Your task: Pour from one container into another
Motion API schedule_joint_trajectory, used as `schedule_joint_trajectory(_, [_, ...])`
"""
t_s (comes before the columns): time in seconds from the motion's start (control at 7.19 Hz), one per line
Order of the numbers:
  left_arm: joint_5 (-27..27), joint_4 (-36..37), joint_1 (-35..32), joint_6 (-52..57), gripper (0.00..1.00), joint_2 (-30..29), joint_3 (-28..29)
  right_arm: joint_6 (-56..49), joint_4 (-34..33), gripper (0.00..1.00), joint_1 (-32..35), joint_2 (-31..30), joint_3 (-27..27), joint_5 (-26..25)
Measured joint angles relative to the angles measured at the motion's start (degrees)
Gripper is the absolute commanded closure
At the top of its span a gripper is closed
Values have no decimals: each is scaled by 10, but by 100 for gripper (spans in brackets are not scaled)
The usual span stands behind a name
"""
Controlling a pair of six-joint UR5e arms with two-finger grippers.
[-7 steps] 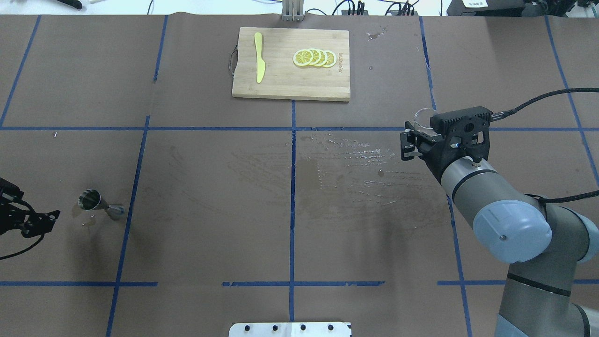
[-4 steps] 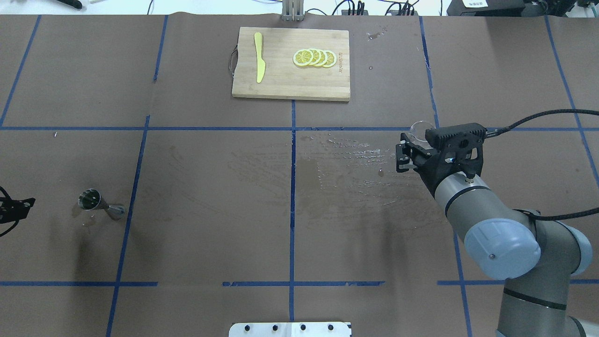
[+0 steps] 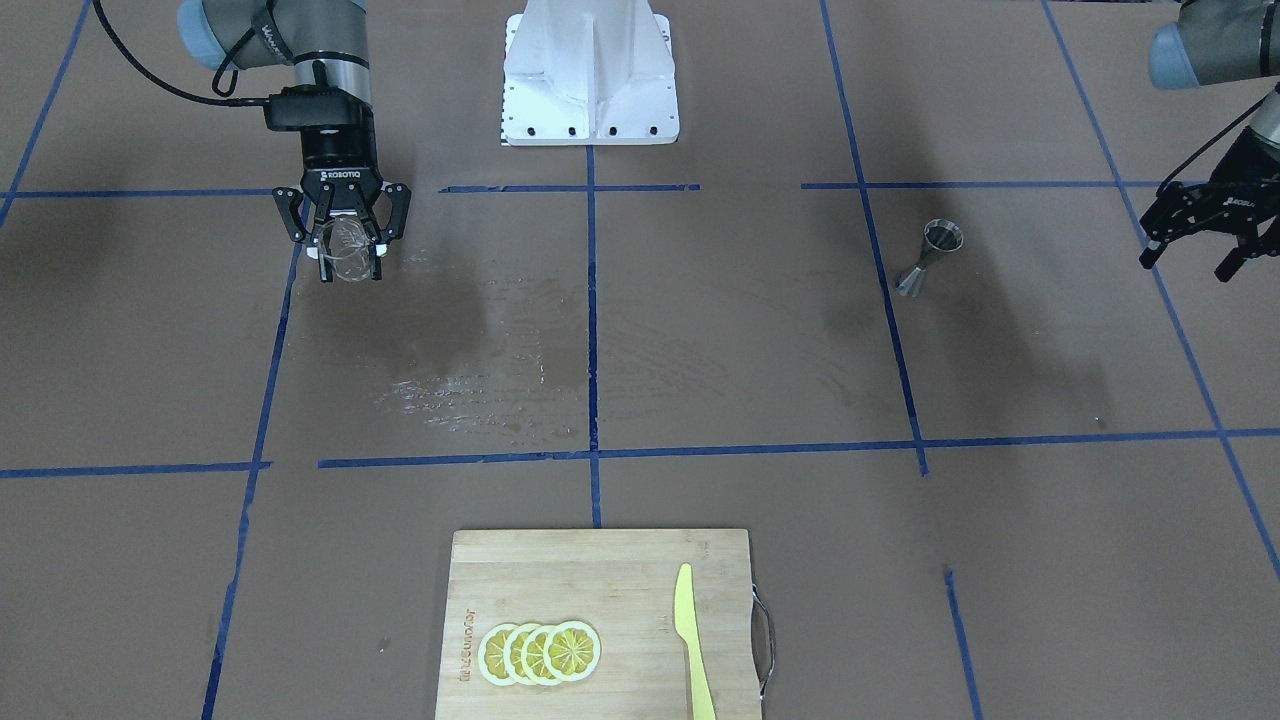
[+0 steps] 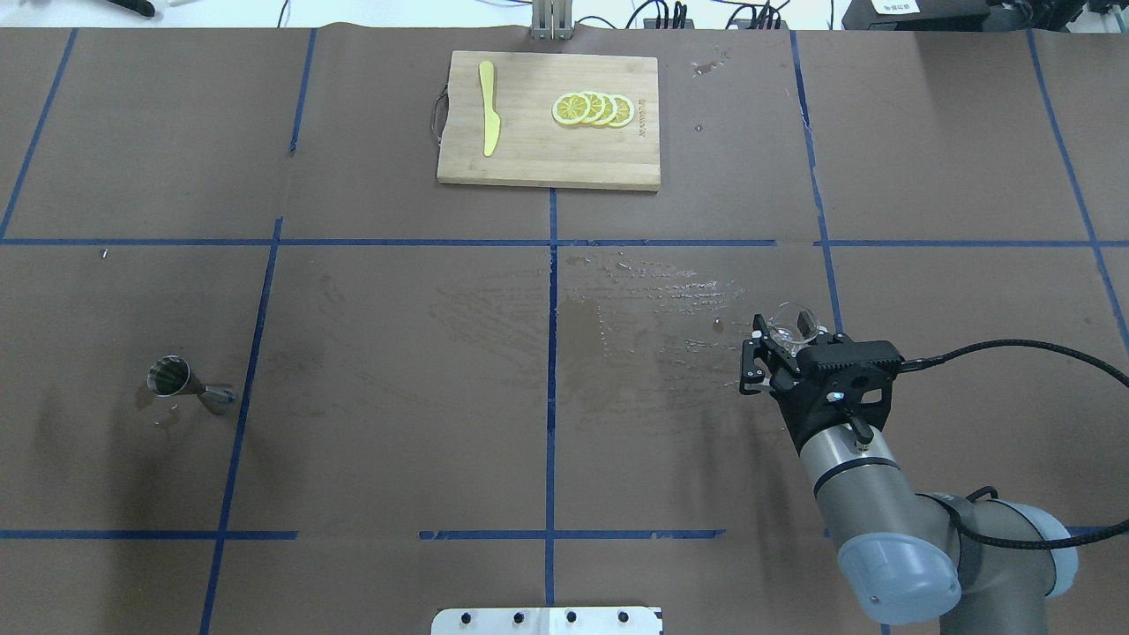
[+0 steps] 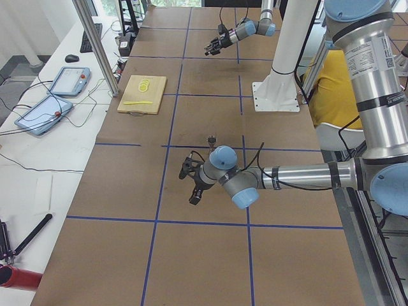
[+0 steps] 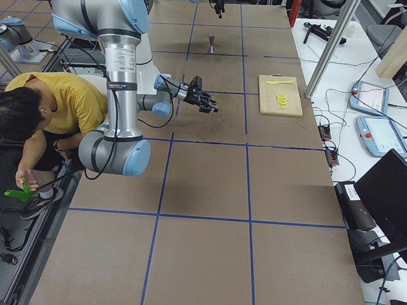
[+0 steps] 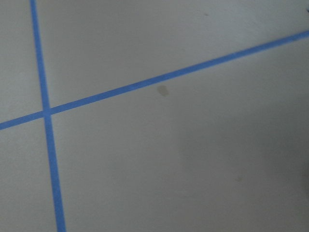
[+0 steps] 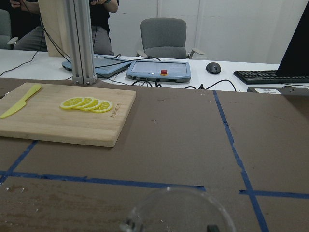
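The clear glass cup hangs above the table at the right, held upright, and my right gripper is shut on it. From the front the cup shows between the black fingers. Its rim fills the bottom of the right wrist view. The steel jigger stands at the far left; in the front view the jigger is at the right. My left gripper hovers open and empty beside it, outward of it, and is outside the overhead view.
A wooden cutting board at the far middle carries a yellow knife and lemon slices. A wet smear spreads over the brown mat between cup and centre. Blue tape lines cross the mat.
My right arm has drawn back toward the robot's base with the glass cup in it. The left gripper has slid off the overhead view's left edge. The jigger has not moved.
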Motion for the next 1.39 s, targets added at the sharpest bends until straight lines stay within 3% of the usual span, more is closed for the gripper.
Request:
schedule_joint_trajectory(0.28, [-18,47,-17,18,0,-24,2,8,171,98,-2,-5,-112,-24])
schedule_joint_trajectory(0.42, [-30,63,-23,20,0,-32,2,-11,225,96,-2,-9,-150,-29])
schedule_joint_trajectory(0.7, [-39,71,-27,21,0,-37,0,-25,255,86,-1,-27,-172,-33])
schedule_joint_trajectory(1.25, [-41,69,-27,22,0,-37,0,-28,359,80,-2,-67,-238,-33])
schedule_joint_trajectory(1.39, [-41,69,-28,22,0,-36,-1,-29,386,69,-2,-68,-255,-33])
